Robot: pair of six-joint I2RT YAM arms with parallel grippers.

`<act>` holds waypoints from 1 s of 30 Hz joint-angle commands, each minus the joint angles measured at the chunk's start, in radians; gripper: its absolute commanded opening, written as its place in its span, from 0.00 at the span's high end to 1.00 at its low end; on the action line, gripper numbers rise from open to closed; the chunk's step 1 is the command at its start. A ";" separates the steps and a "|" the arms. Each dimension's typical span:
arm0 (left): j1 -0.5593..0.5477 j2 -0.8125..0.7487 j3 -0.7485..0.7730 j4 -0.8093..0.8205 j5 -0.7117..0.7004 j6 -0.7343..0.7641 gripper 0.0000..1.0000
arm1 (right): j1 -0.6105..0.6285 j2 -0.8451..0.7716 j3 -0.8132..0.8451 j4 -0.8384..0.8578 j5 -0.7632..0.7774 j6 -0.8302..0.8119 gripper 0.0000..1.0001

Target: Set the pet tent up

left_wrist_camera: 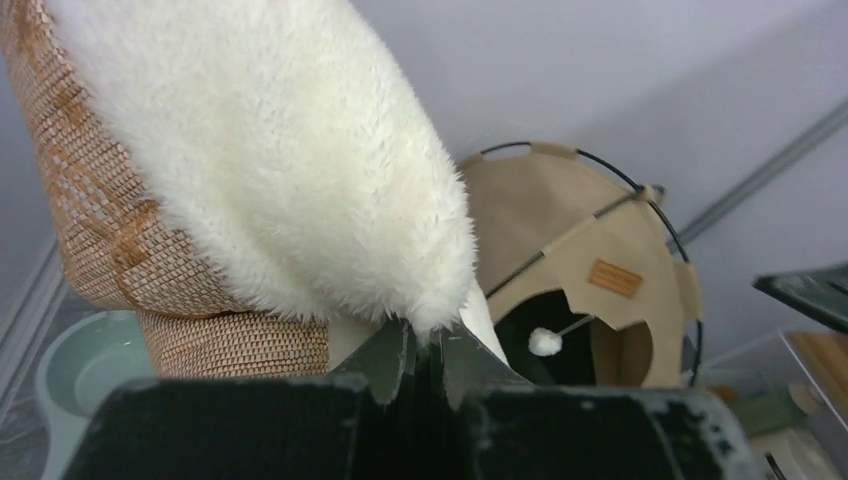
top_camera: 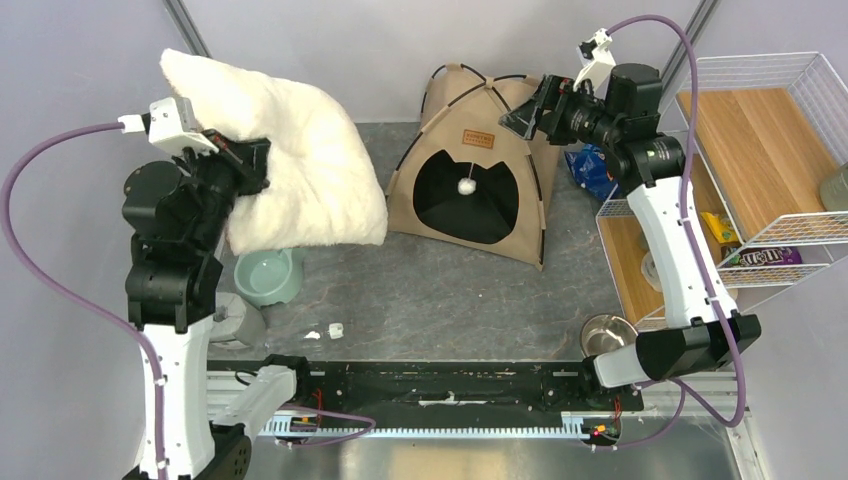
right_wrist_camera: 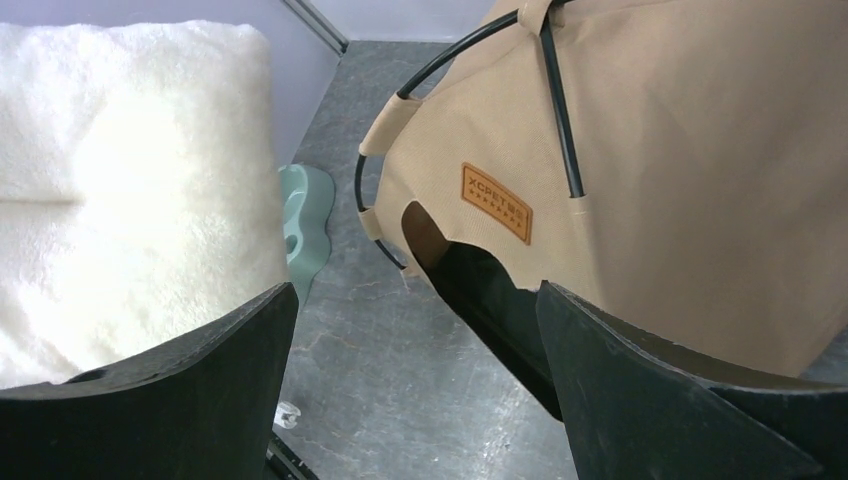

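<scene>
From above, the pet tent [top_camera: 470, 165] stands raised at the far middle of the bench [top_camera: 450, 300], its black poles crossed over the top, the dark doorway facing the arms and the white pompom [top_camera: 466, 185] hanging in it, so the raising of the frame looks done. The left hand [top_camera: 245, 160] is pressed together on an edge of the fluffy white pillow [top_camera: 300, 160], which hangs lifted to the left of the tent and above a green bowl [top_camera: 268, 275], not inside the tent. The right hand [top_camera: 525, 115] hovers at the tent's upper right side. The left wrist view shows the fingers pinching the pillow's [left_wrist_camera: 280, 150] fleecy corner, with the tent's [left_wrist_camera: 580, 250] doorway beyond and nothing visible in it but the pompom. The right wrist view shows the right hand [right_wrist_camera: 415, 300] spread wide and holding nothing, looking down at the tan fabric near the brown label [right_wrist_camera: 496, 203]; whether it touches the tent cannot be told. What seems left is laying the pillow inside through the doorway
</scene>
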 commanded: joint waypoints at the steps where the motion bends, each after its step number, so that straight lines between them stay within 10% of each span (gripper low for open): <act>1: -0.001 -0.015 0.062 0.008 0.290 0.069 0.98 | 0.000 -0.058 -0.054 0.080 -0.064 0.079 0.04; 18: -0.013 -0.053 -0.150 0.172 0.878 -0.070 0.98 | 0.207 -0.208 -0.432 0.223 -0.058 0.208 0.04; 30: -0.031 -0.101 -0.135 0.086 0.814 0.038 0.98 | 0.402 -0.070 -0.524 0.557 0.064 0.198 0.03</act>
